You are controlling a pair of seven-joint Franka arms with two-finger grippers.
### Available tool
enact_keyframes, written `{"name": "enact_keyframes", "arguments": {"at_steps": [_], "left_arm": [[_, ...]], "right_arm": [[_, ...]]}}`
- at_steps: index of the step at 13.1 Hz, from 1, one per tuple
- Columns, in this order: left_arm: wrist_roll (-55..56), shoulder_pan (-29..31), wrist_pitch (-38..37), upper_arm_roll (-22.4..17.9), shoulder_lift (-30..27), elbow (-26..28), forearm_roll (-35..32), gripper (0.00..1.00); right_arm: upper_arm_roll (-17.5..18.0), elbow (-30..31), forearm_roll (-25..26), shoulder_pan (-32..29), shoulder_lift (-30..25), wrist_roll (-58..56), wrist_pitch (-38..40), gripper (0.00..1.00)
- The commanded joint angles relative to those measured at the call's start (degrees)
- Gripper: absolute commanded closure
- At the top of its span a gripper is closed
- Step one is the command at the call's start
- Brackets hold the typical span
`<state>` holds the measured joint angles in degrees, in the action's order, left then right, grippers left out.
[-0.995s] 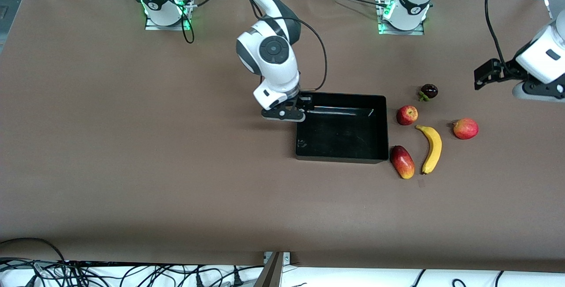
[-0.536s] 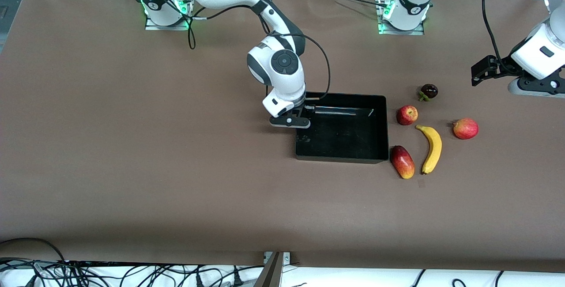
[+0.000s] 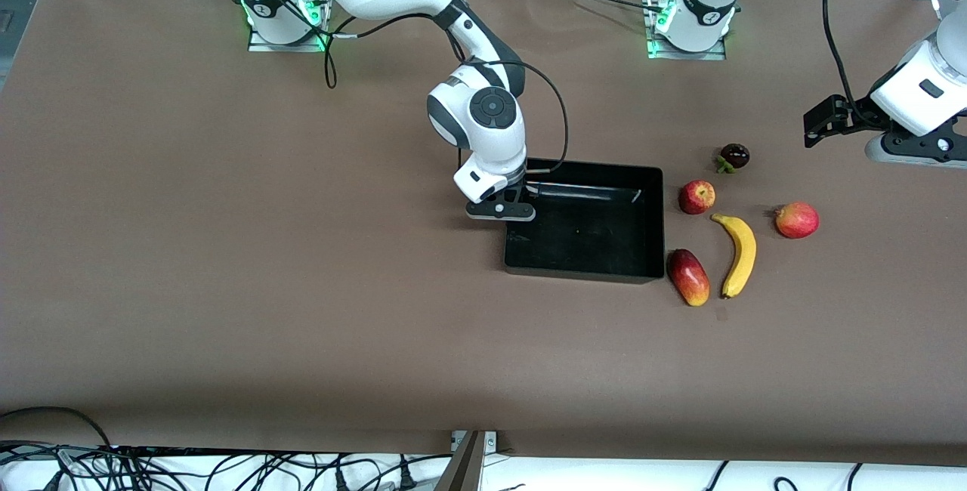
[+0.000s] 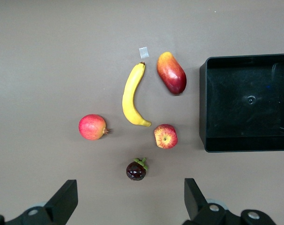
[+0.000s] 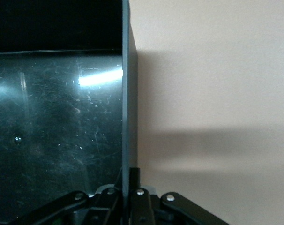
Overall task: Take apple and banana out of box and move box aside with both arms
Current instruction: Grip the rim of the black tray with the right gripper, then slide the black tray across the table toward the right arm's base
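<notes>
**Clamped on the box wall, ready to drag**

The box [image 3: 585, 223] sits empty under my right gripper [image 3: 512, 202], whose fingers are pinched together on the wall at the right arm's end. I should pull slowly and level so the thin wall doesn't slip out. My left gripper [image 4: 128, 206] hangs spread wide over the banana [image 3: 738, 253] and apple [image 3: 696, 196], both on the table beside the box.

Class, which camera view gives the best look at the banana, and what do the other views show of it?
The left wrist view: the banana fills more of the picture, its whole curve showing between the other fruits. The front view shows the banana whole but small. The right wrist view shows none of it.
</notes>
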<state>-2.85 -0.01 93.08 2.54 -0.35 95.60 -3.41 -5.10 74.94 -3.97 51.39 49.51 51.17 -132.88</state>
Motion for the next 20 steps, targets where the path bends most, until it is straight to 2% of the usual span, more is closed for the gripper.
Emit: {"name": "enact_keyframes", "arguments": {"at_steps": [1, 4, 7, 10, 13, 16, 18, 20], "left_arm": [[-0.49, -0.52, 0.61, -0.69, -0.97, 0.82, 1.3, 0.0], [-0.49, -0.52, 0.61, -0.69, -0.97, 0.82, 1.3, 0.0], [-0.4, -0.52, 0.61, -0.6, -0.97, 0.82, 1.3, 0.0], [-0.4, -0.52, 0.61, -0.52, -0.97, 0.82, 1.3, 0.0], [-0.31, -0.52, 0.61, -0.52, -0.97, 0.82, 1.3, 0.0], [-0.31, -0.52, 0.61, -0.52, -0.97, 0.82, 1.3, 0.0], [-0.23, -0.52, 0.61, -0.52, -0.97, 0.82, 1.3, 0.0], [-0.05, -0.61, 0.61, -0.43, -0.97, 0.73, 1.3, 0.0]], "right_arm": [[-1.06, -1.64, 0.8, 0.2, -0.46, 0.78, 0.96, 1.0], [-2.46, -3.21, 0.63, -0.76, -2.21, -2.19, 5.94, 1.0], [-1.68, -5.15, -0.07, -7.25, -5.46, -11.41, 13.08, 1.0], [-2.2, -3.32, -6.04, -13.67, -10.99, -27.12, 19.65, 1.0], [-2.29, 8.51, -6.66, -21.22, -19.42, -39.53, 19.6, 1.0], [-4.04, 25.2, -6.75, -27.38, -28.65, -52.34, 12.85, 1.0], [-7.89, 32.87, -8.67, -29.5, -32.09, -60.88, 9.5, 1.0], [-13.16, 37.71, -12.8, -29.6, -32.54, -69.5, 6.34, 1.0]]}}
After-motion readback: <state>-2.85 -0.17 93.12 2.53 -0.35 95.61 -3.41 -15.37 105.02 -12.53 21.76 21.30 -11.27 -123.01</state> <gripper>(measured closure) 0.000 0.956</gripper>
